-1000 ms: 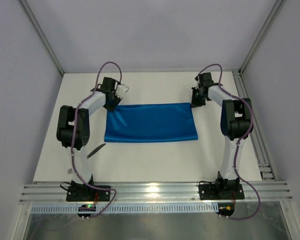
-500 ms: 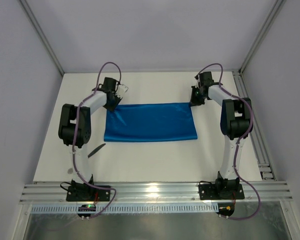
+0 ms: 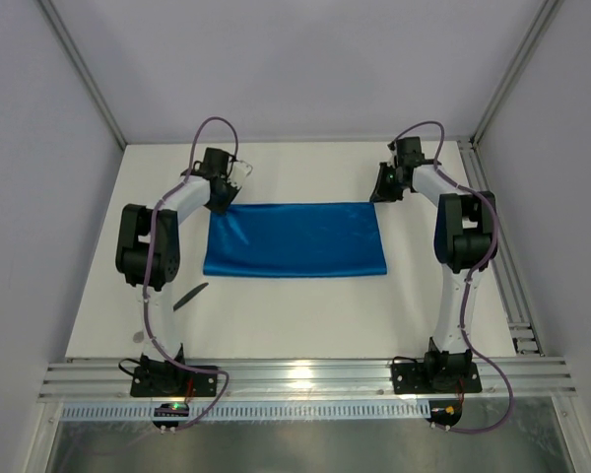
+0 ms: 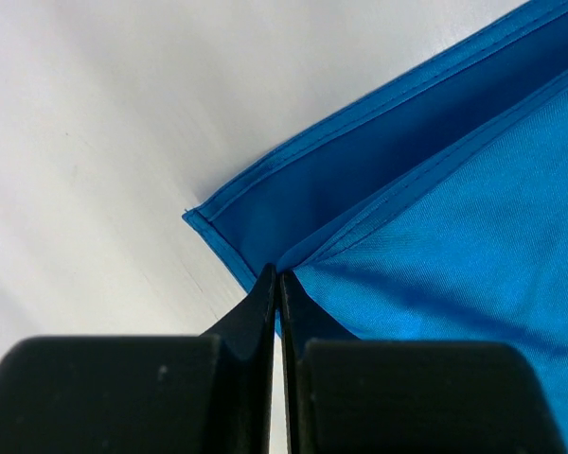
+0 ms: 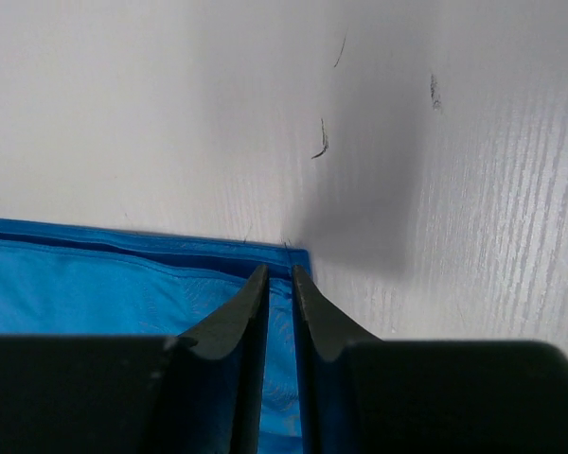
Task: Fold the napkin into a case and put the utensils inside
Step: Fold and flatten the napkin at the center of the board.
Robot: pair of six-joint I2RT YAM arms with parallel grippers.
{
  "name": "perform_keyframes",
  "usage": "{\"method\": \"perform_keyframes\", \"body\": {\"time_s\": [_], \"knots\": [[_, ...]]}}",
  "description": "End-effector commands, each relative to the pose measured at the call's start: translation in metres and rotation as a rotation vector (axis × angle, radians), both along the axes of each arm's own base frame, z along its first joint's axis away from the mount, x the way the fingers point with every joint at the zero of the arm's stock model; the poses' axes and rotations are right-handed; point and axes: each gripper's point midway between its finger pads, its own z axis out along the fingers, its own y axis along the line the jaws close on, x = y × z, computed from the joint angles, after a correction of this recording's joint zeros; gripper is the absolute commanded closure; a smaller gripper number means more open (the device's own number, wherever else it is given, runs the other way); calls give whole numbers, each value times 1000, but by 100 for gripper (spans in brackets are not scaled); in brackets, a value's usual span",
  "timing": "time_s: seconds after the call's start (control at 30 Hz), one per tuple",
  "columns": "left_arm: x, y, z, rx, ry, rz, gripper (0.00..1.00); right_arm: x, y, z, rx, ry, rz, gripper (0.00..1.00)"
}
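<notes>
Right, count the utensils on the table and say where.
1. The dark knife-like piece lies beside the left arm, nearer than the blue napkin's left corner. No second one shows; it may be hidden.

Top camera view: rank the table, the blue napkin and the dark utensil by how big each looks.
Largest: the table.
Next: the napkin.
Smallest, by far: the dark utensil.

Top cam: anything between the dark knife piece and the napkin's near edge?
Nothing: only bare white table separates the knife piece from the napkin in the top external view.
</notes>
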Motion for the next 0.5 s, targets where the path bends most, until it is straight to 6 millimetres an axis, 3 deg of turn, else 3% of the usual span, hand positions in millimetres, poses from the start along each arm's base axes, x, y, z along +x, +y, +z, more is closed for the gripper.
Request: {"method": "perform_keyframes", "body": {"time_s": [0.0, 0.2, 0.47], "knots": [[12, 0, 10, -21, -36, 22, 100, 16, 7, 4, 47, -25, -19, 80], [12, 2, 7, -16, -29, 29, 98, 14, 6, -10, 37, 10, -41, 84], [11, 6, 1, 5, -15, 39, 95, 14, 7, -7, 45, 3, -28, 85]]}}
